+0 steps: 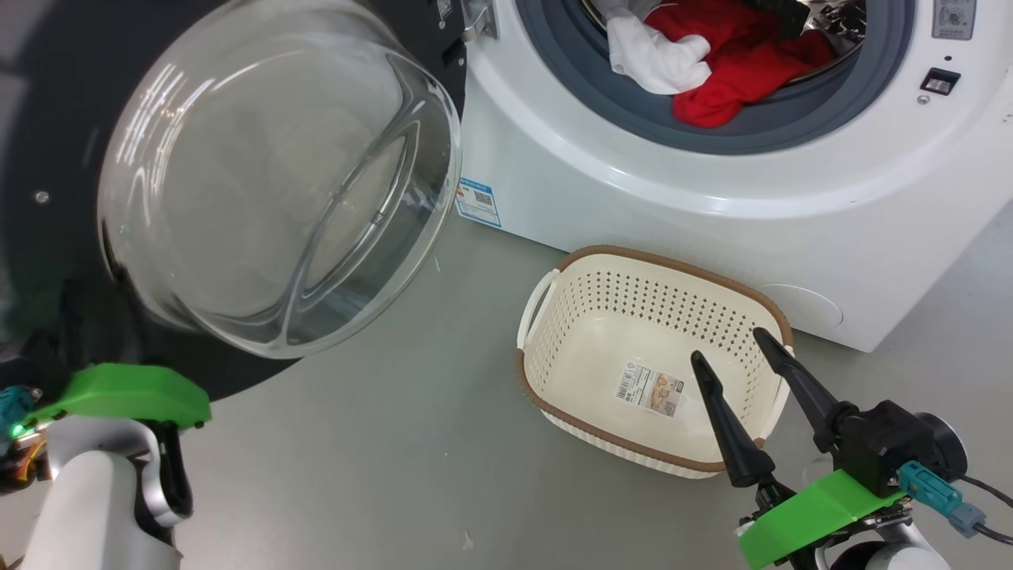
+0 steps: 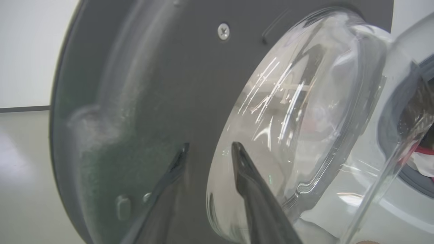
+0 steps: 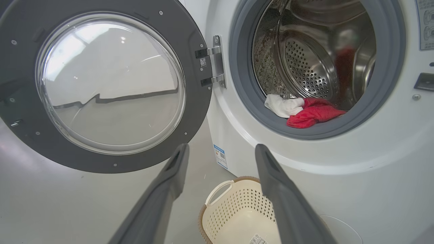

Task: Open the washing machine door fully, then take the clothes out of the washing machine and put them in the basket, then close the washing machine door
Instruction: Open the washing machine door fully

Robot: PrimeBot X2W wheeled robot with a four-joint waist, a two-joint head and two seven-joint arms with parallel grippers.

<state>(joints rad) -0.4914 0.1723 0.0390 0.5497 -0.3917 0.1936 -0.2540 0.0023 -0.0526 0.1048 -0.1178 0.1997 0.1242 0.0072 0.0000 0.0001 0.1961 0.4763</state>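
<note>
- Right gripper [image 1: 730, 347]: the two dark fingers are spread wide with nothing between them.
- Basket [image 1: 657, 257]: on the floor right under the right gripper's fingertips, which hang over its near right corner. In the right wrist view it sits low between the two fingers. Paper label [image 1: 658, 389] shows on its bottom, just left of the fingers.
- Washing machine [image 1: 633, 190]: ahead of the right gripper, just past the basket. Drum mouth is up ahead and to the right of the fingers.
- Clothes: red pieces [image 1: 736, 71] and a white piece [image 1: 657, 55] lie at the drum's front lip, spilling onto the grey rubber ring [image 1: 791, 131]. White piece touches the red on its left. They are well ahead of and above the right gripper, apart from it.
- Washing machine door [image 1: 47, 119]: swung open, hinged on the machine's left, ahead-left of the right gripper.
- Left gripper [image 2: 210, 145]: fingers parted, gripping nothing. It is close up on the door's inner face, one finger over the dark rim, the other over the glass bowl [image 1: 277, 182]. Can't tell if they touch it.
- Blue label [image 1: 478, 203]: on the machine's lower left corner, between door and basket.
</note>
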